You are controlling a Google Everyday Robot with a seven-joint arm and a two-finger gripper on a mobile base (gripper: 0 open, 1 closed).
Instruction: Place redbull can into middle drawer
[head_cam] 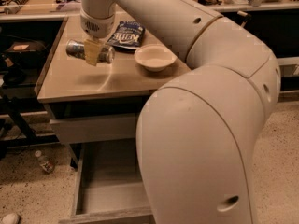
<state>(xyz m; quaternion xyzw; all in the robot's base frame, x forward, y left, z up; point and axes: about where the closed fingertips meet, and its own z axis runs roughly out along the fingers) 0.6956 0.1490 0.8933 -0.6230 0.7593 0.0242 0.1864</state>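
The redbull can (74, 49) is a silver can lying sideways over the left part of the tan cabinet top (70, 85). My gripper (96, 52) comes down from above and its yellowish fingers (93, 55) are closed across the can's middle. A shadow on the top below the can suggests it is held slightly above the surface. The middle drawer (110, 195) is pulled open low at the cabinet's front, with a bare grey floor. My arm's large elbow hides its right side.
A dark blue chip bag (125, 34) and a cream bowl (155, 56) sit on the cabinet top right of the can. A closed drawer front (93, 127) lies above the open drawer. A small bottle (45, 161) lies on the floor at left.
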